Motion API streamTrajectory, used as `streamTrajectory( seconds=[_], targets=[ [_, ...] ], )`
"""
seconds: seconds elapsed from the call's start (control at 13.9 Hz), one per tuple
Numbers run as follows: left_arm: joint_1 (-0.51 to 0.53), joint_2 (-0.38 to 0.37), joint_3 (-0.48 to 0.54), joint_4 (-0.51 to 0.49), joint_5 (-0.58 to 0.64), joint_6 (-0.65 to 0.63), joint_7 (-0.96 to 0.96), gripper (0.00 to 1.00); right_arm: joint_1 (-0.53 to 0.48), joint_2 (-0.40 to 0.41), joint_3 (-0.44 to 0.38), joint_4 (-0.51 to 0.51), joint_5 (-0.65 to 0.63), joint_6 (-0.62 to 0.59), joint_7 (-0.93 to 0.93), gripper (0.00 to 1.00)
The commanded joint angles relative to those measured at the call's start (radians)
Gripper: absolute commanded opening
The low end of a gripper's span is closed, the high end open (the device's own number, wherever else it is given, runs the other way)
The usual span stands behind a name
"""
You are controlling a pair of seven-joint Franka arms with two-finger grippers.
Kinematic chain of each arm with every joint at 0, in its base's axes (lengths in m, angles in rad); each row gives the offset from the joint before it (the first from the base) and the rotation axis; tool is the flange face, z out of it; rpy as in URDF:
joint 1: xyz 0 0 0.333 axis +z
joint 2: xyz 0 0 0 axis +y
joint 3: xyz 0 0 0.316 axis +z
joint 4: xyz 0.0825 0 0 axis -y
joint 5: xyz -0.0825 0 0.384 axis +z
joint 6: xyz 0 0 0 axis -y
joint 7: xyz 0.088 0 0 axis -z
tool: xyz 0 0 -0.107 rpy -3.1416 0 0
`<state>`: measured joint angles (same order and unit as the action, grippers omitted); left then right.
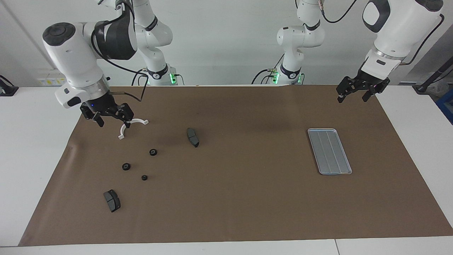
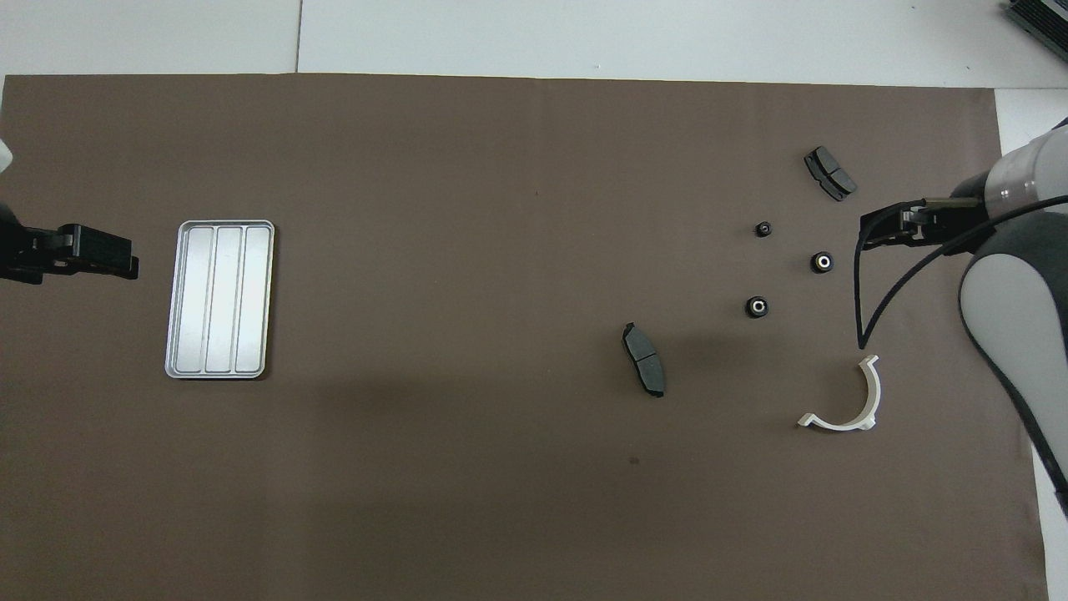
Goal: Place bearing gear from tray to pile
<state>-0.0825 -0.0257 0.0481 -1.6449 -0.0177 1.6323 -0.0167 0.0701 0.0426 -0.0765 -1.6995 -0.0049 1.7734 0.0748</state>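
The grey-blue ribbed tray (image 1: pixel 329 151) (image 2: pixel 219 299) lies bare toward the left arm's end of the brown mat. The pile is spread at the right arm's end. In it are three small black round gears (image 1: pixel 153 152) (image 1: pixel 126 166) (image 1: pixel 144 177), also seen from overhead (image 2: pixel 757 307) (image 2: pixel 823 262) (image 2: pixel 763 229). A white half-ring bracket (image 1: pixel 131 126) (image 2: pixel 847 401) and two dark brake pads (image 1: pixel 193 137) (image 1: pixel 112 200) lie with them. My right gripper (image 1: pixel 112 122) (image 2: pixel 884 234) hangs open and empty over the mat beside the bracket. My left gripper (image 1: pixel 351 99) (image 2: pixel 125 259) waits open and raised beside the tray.
The brown mat (image 1: pixel 247 198) covers most of the white table, with bare white margins at both ends. A black cable (image 2: pixel 863 317) loops from the right wrist above the bracket. Both robot bases stand along the table's edge.
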Motion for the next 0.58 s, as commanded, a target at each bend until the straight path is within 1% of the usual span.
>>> streamTrajectory(
  seconds=[0.0,0.22,0.36,0.51],
  targets=[
    [0.01,-0.031,-0.005,-0.033,-0.011,0.009,0.017,1.0,-0.009,-0.046,0.007,0.027,0.0,-0.11,-0.009,1.0],
    [0.01,-0.03,-0.005,-0.032,-0.011,0.011,0.017,1.0,-0.006,-0.064,0.018,0.087,-0.003,-0.23,-0.056,1.0],
    [0.01,-0.03,-0.005,-0.033,-0.011,0.011,0.017,1.0,0.002,-0.072,0.02,0.087,-0.007,-0.252,-0.066,1.0],
    [0.01,-0.031,-0.005,-0.033,-0.011,0.009,0.017,1.0,-0.003,-0.081,0.015,0.083,-0.009,-0.249,-0.07,1.0]
  ],
)
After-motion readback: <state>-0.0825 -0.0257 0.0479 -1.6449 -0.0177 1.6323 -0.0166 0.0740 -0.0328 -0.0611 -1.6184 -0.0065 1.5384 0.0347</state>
